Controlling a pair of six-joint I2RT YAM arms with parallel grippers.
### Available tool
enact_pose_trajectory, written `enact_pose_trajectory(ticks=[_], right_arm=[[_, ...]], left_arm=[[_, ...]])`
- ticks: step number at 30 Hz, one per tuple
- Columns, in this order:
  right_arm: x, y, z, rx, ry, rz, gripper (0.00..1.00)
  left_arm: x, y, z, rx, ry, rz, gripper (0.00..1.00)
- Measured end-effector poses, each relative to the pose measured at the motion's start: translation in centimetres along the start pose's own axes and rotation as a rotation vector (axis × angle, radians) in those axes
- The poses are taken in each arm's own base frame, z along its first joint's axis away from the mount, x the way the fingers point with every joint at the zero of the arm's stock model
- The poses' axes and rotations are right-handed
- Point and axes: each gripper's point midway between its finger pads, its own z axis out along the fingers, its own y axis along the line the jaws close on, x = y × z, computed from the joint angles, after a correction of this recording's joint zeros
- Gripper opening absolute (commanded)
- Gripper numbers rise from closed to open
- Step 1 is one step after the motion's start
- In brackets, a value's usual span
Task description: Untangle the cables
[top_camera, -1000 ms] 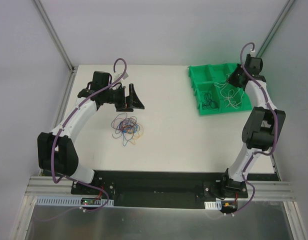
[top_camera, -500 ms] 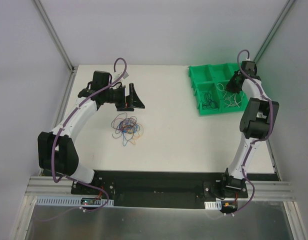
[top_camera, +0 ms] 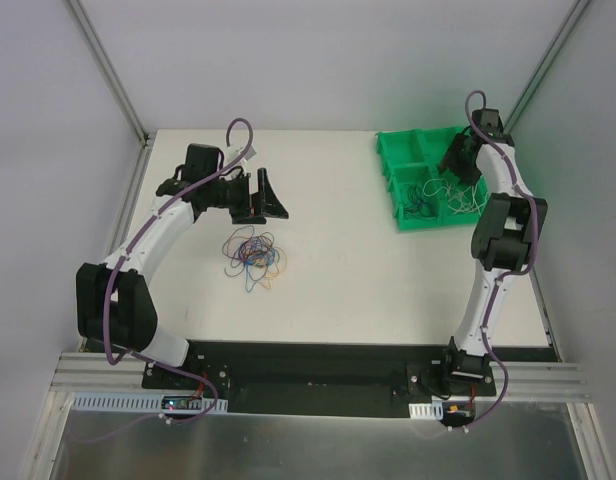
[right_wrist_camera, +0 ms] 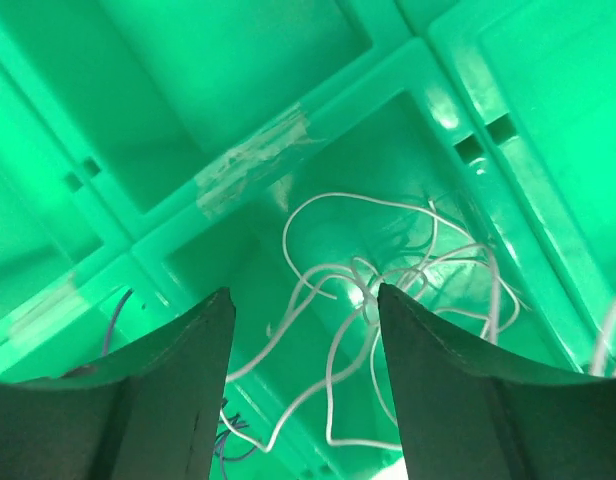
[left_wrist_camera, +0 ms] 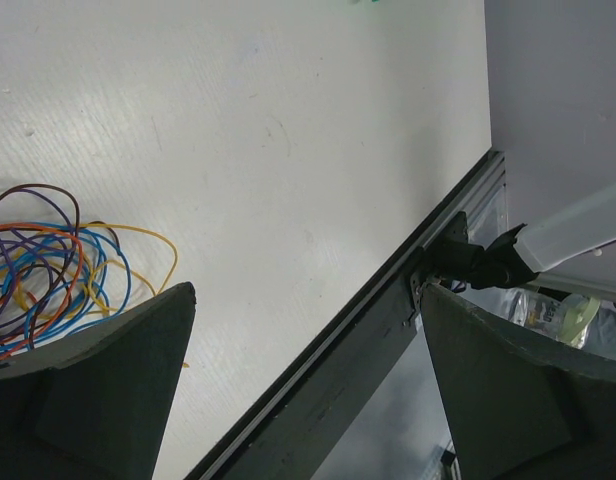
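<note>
**Loose Wire Tangle: Handling Properties and Grip Points**

The table [top_camera: 338, 290] carried the main tangle of cables [top_camera: 251, 252] on its left half, lying free just in front of the left gripper [top_camera: 260, 196]. A green tray [top_camera: 393, 150] at the far right corner held separated strands. There were white cables [right_wrist_camera: 388, 270] in one compartment and darker cables [top_camera: 420, 200] in the compartment beside it. The right gripper [right_wrist_camera: 303, 292] hovered over the white-cable compartment with its fingers spread and nothing between them. The left gripper likewise stood wide apart and empty, with the tangle at the lower left of its wrist view.

The tangle was judged very light and limp, with no stiffness to hold a shape. A pulled strand would likely drag the whole heap, since nothing anchored it. The thin, smooth insulation could slip from the pads, so a full pinch would be needed. The recommended hold was an outlying strand at the rim, such as the yellow loop [left_wrist_camera: 153, 250] bulging clear of the heap. A grasp at the centre would probably clamp several strands at once.

The heap appeared as a flat nest of overlapping loops in blue, orange, purple and yellow. Individual wire ends were too fine to make out.
</note>
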Motion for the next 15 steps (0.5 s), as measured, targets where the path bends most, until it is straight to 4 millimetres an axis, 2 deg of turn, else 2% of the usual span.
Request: enact_pose_trajectory(ticks=[4, 9, 13, 15], right_arm=[[-0.8, 0.4, -2.6, -0.002, -0.002, -0.008, 0.72], [-1.4, 0.8, -7.6, -0.02, -0.036, -0.024, 0.77], [-1.7, -0.1, -12.2, -0.008, -0.116, -0.021, 0.78], [-1.2, -1.1, -13.6, -0.009, -0.14, -0.007, 0.78]], left_arm=[[-0.2, 0.4, 0.0, -0.019, -0.009, 0.0, 0.94], [-0.2, 1.6, 0.2, -0.074, -0.025, -0.013, 0.94], [-0.1, 2.4, 0.3, -0.113, -0.034, -0.033, 0.94], [-0.1, 2.8, 0.4, -0.128, -0.039, -0.037, 0.94]])
